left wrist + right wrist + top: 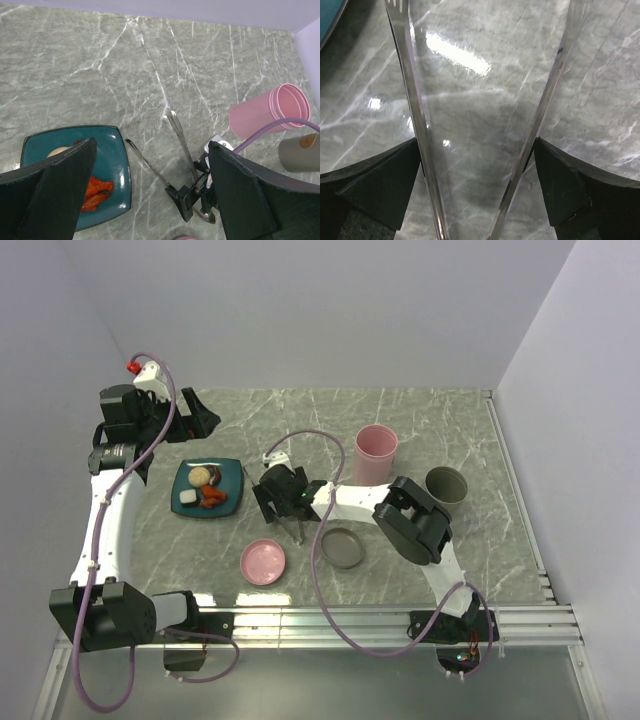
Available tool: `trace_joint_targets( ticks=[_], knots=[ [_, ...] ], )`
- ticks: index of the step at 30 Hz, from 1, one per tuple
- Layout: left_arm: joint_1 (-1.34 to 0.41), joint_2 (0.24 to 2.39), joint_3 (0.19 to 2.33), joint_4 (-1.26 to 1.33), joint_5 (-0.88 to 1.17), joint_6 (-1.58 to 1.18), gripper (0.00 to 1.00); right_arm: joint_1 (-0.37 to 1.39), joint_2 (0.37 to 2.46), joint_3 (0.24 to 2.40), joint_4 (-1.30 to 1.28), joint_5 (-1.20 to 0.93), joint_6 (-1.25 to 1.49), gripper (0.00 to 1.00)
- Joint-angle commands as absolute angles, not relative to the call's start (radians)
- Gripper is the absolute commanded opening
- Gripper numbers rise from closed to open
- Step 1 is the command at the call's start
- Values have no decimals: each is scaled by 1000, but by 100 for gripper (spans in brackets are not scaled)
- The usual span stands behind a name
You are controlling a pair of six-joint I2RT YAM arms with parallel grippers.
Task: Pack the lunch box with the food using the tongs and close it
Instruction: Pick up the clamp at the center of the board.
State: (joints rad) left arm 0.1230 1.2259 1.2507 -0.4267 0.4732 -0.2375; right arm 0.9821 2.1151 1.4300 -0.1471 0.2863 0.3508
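The silver tongs (296,532) lie on the marble table, their two slim arms (179,137) spreading toward the teal plate. My right gripper (475,142) is open and straddles them, one tong arm (415,115) just inside each finger; in the top view this gripper (275,502) sits right of the plate. The food rests on the plate: a white cube (188,500), a beige round piece (199,476), a dark piece (213,478) and red-orange bits (97,187). My left gripper (151,146) hangs open and empty above the table's back left (200,422). A shallow grey round lid lies near the front.
A pink round lid (263,562) lies left of the grey lid. A tall pink cup (375,453) and a grey cup (446,485) stand at the back right. The teal plate (232,472) is just left of the right gripper. Walls close in at the back and right.
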Motion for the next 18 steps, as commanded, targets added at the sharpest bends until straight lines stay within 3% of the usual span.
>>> trace_joint_targets(
  ticks=[1,18],
  knots=[
    [124,1192,1247,-394,466,-212,99,985,2151,1463,-161,330,370,100],
    [124,1186,1230,-393,451,-195,99,979,2178,1471,-163,315,359,95]
  ],
)
